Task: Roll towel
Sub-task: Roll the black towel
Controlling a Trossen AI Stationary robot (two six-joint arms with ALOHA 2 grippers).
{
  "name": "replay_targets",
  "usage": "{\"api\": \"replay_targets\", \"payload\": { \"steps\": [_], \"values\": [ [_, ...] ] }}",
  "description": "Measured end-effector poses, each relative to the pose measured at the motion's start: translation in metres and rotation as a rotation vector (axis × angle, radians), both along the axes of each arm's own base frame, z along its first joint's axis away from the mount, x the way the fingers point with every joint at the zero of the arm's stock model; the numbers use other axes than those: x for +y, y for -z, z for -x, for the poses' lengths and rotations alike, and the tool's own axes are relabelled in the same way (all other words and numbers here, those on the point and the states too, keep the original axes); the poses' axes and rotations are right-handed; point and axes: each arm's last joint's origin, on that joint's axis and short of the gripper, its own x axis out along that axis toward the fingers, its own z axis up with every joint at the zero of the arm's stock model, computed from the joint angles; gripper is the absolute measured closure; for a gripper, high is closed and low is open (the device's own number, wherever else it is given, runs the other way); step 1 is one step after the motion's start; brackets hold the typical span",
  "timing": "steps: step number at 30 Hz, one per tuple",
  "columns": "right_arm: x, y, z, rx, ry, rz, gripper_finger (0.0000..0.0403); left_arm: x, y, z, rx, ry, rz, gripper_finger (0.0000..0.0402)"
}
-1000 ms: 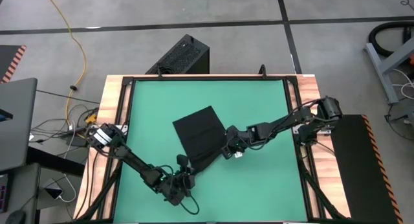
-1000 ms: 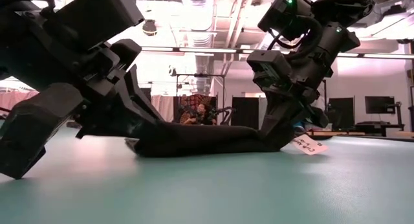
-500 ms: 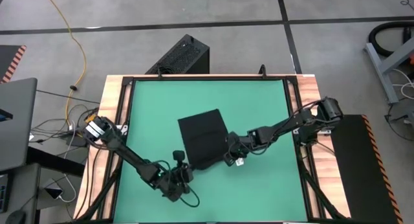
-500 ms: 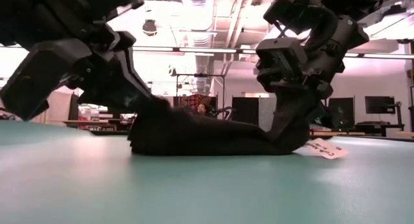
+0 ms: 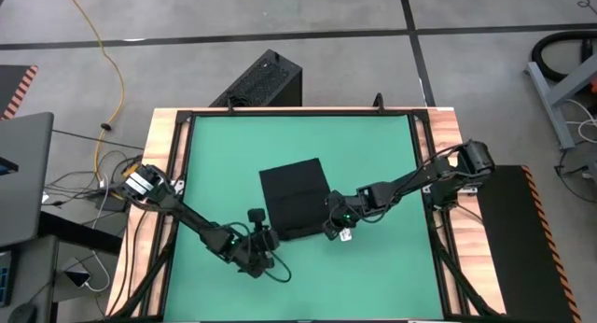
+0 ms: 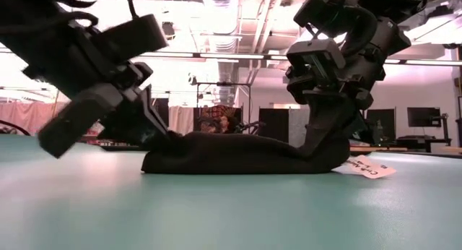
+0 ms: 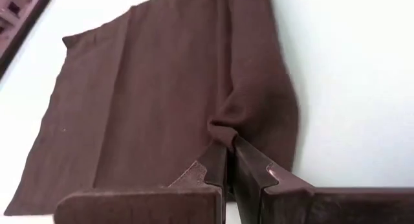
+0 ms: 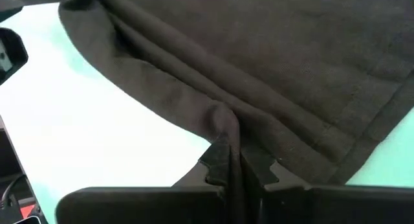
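Overhead, the towel [image 5: 295,199] lies as a black rectangle near the middle of the green table [image 5: 224,146], its near edge doubled over. The left gripper [image 5: 258,231] sits at the towel's near left corner and the right gripper [image 5: 337,220] at its near right corner, so the cloth spans the space between the two. A small white tag [image 5: 345,234] lies just beside the right gripper. No container stands on the table; a black vented box [image 5: 259,78] sits on the grey floor beyond the far edge, with a yellow cable [image 5: 103,52] off to the left.

From table height, the towel [image 6: 231,154] forms a low dark mound, both ends lifted slightly by the grippers; the tag [image 6: 369,167] rests flat on the mat. A bright room with ceiling lights lies behind, and perhaps a seated person, though too small to be sure.

The left wrist camera shows the left gripper [image 7: 229,153] pressed together on a pinch of towel [image 7: 149,94].

The right wrist camera shows the right gripper [image 8: 228,145] likewise nipping a fold of towel [image 8: 272,49].
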Motion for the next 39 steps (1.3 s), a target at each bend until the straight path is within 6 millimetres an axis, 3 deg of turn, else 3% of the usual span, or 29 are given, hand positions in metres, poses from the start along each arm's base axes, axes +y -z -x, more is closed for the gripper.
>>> {"api": "replay_targets", "payload": {
  "steps": [14, 23, 28, 35, 39],
  "values": [
    [0.0, -0.02, 0.005, -0.093, -0.047, 0.123, 0.036, 0.017, 0.009, 0.002, 0.078, -0.035, 0.044, 0.0401],
    [0.0, -0.018, 0.011, -0.045, -0.013, 0.214, 0.0314, 0.02, 0.015, 0.007, 0.064, -0.053, 0.067, 0.0401],
    [0.0, -0.034, 0.015, -0.122, -0.046, 0.378, 0.0299, 0.02, 0.015, 0.007, 0.066, -0.051, 0.068, 0.0401],
    [0.025, -0.048, 0.024, -0.22, -0.145, 0.64, 0.0308, 0.02, 0.015, 0.007, 0.073, -0.05, 0.067, 0.0401],
    [0.046, -0.041, 0.022, -0.27, -0.276, 0.696, 0.033, 0.02, 0.015, 0.007, 0.074, -0.05, 0.067, 0.0401]
  ]
}}
